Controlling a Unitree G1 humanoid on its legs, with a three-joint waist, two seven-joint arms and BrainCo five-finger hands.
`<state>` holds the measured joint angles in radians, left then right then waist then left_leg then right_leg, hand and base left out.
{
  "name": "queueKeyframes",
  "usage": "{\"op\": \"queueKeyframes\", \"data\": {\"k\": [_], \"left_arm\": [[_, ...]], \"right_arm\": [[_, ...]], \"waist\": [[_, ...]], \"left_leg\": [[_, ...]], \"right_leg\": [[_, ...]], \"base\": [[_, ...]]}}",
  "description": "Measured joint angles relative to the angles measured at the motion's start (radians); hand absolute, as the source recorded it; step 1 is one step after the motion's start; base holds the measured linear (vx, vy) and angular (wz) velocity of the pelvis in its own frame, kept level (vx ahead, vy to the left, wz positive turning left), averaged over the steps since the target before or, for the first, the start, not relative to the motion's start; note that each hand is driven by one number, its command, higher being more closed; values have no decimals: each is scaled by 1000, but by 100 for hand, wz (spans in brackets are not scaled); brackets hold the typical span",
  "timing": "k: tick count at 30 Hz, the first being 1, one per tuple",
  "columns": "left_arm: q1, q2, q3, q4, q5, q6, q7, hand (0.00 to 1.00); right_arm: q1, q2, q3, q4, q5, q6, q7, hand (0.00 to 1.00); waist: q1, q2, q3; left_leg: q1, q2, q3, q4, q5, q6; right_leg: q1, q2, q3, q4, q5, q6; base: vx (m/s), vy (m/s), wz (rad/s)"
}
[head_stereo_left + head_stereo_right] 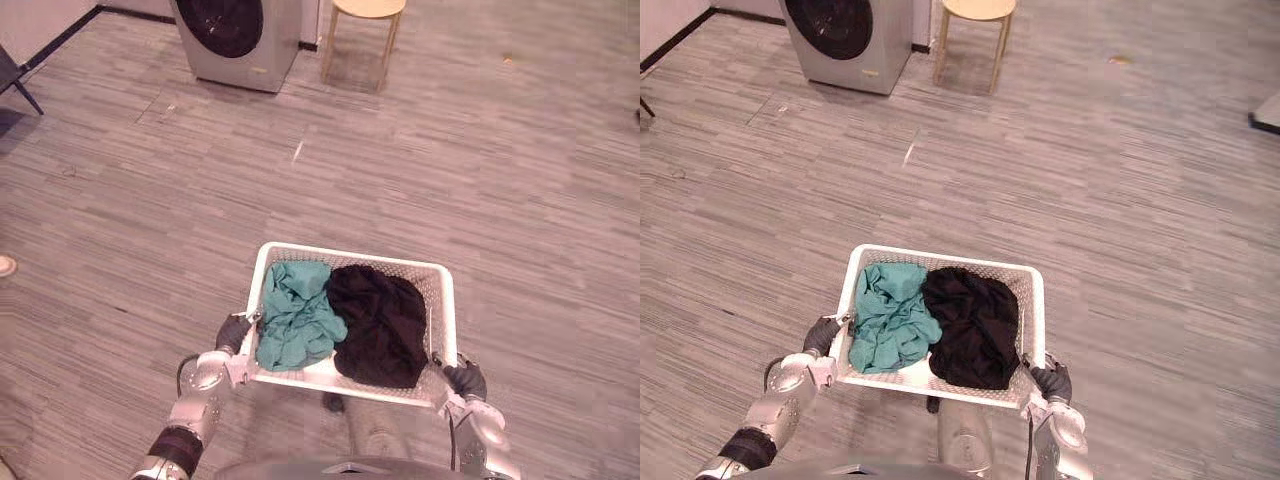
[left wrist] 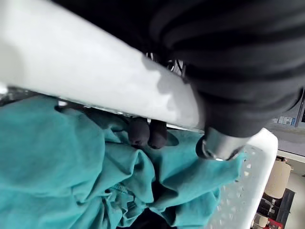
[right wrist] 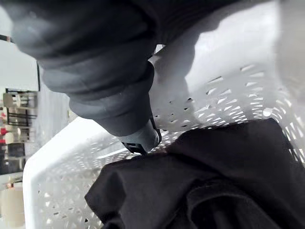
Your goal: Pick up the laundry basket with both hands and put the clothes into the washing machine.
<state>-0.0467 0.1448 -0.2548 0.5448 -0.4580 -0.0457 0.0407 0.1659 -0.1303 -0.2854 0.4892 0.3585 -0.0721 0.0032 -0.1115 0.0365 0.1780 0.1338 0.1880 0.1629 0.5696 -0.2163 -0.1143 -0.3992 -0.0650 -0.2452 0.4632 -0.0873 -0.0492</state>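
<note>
**While gripped at both ends, laundry basket [image 1: 352,253] holds two garments**

As seen from the head views, the white perforated laundry basket is held in front of the robot, above the grey plank floor [image 1: 480,170], with its long side across the view. Its rim and walls appear intact.

Contents: one teal garment [image 1: 295,315] lies crumpled in the left half of the basket. One black garment [image 1: 380,325] is bunched in the right half. The two touch along the middle. Both sit inside the rim, though the black one rises near rim height. A patch of bare basket bottom shows at the near edge between them.

Left hand [image 1: 233,332]: set on the basket's left end near the near corner. Its wrist view shows dark fingertips [image 2: 143,133] hooked over the white rim, down toward the teal cloth, so it is clamped on the rim.

Right hand [image 1: 466,380]: set at the near right corner. Its wrist view shows a finger [image 3: 139,137] curled over the rim, just beside the black cloth, so it is closed on the rim.

Washing machine [image 1: 235,40]: stands at the far left, well apart from the basket. A wooden stool [image 1: 365,30] stands just beside it, on its right.
</note>
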Motion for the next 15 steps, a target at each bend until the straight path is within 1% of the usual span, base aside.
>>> {"op": "queueKeyframes", "data": {"k": [1, 2, 3, 4, 5, 6, 7, 8, 9, 10, 11, 12, 13, 14, 15], "left_arm": [[6, -1, 4, 5, 0, 3, 0, 100], [31, -7, 16, 14, -1, 3, 0, 100], [33, -7, 20, 17, -2, 4, 0, 100], [55, -7, 21, 16, -2, 4, -2, 100], [65, -7, 21, 15, -2, 4, -3, 100], [77, -9, 21, 12, -3, 4, -4, 100], [84, -12, 23, 7, -10, 4, -4, 100], [87, -12, 24, 3, -13, 4, -4, 100], [96, -14, 39, -10, -21, 4, -5, 100], [115, -26, 65, -24, -21, 3, -5, 100], [126, -31, 75, -27, -21, 2, -5, 100], [147, -35, 80, -30, -21, 2, -5, 100], [173, -44, 83, -27, -20, 5, -4, 100], [185, -45, 83, -23, -20, 9, -3, 100], [210, -46, 87, -23, -17, 13, 0, 100]], "right_arm": [[4, 1, 11, -1, 0, 5, 0, 100], [17, -10, 36, -1, 1, 12, -1, 100], [20, -15, 42, -1, 1, 13, -1, 100], [17, -23, 49, -1, 1, 13, 0, 100], [21, -27, 53, -1, 0, 13, 0, 100], [20, -36, 63, -1, 0, 12, -1, 100], [8, -52, 74, -1, 0, 11, -2, 100], [-2, -58, 78, -1, 0, 12, -2, 100], [-27, -70, 93, -1, -3, 13, -4, 100], [-42, -86, 120, -1, -4, 12, -4, 100], [-44, -94, 124, -1, -6, 10, -4, 100], [-43, -110, 138, -1, -13, 11, -3, 100], [-34, -115, 150, -1, -26, 14, -2, 100], [-27, -110, 143, 5, -37, 16, -3, 100], [1, -85, 131, 8, -52, 21, -3, 100]], "waist": [[4, 6, 5], [25, 13, 9], [31, 13, 11], [49, -2, 23], [61, -13, 29], [82, -26, 37], [98, -33, 40], [104, -32, 40], [112, -36, 42], [118, -31, 39], [123, -20, 33], [132, -3, 23], [139, 15, 11], [142, -1, 0], [136, -53, -49]], "left_leg": [[-43, 31, 3, 133, 83, 2], [-143, 77, 9, 443, 125, -13], [-180, 82, 8, 552, 112, 2], [-235, 80, 26, 663, 76, 23], [-256, 79, 52, 668, 62, 32], [-309, 77, 101, 615, 42, 57], [-378, 70, 121, 492, 32, 75], [-410, 60, 117, 403, 30, 78], [-457, 27, 87, 174, 36, 70], [-463, -5, 19, -133, 82, 29], [-454, -6, -19, -266, 109, -1], [-454, 13, -67, -384, 131, -38], [-452, 29, -62, -358, 138, -29], [-457, 13, -66, -302, 215, -34], [-462, -56, -41, -221, 219, -32]], "right_leg": [[44, 10, -3, -9, -25, -7], [151, 38, 14, -36, -76, -16], [202, 46, 24, -62, -88, -18], [322, 50, 49, -131, -94, -16], [374, 47, 71, -169, -94, -15], [452, 30, 106, -225, -94, -15], [495, 13, 132, -259, -94, -15], [510, 3, 143, -274, -95, -14], [537, -22, 168, -300, -100, -4], [558, -41, 193, -314, -115, 19], [568, -42, 208, -319, -125, 36], [606, -43, 238, -323, -186, 79], [649, -60, 263, -311, -267, 127], [664, -87, 277, -291, -309, 112], [642, -161, 300, -172, -341, 119]], "base": [[696, -229, -7], [696, -184, -27], [831, -155, -42], [691, -90, -36], [659, -33, -48], [592, 10, -57], [568, 36, -61], [525, 82, -70], [512, 127, -82], [501, 158, -86], [506, 251, -95], [645, 472, -99], [662, 534, -96], [590, 490, -76], [662, 436, -35]]}}
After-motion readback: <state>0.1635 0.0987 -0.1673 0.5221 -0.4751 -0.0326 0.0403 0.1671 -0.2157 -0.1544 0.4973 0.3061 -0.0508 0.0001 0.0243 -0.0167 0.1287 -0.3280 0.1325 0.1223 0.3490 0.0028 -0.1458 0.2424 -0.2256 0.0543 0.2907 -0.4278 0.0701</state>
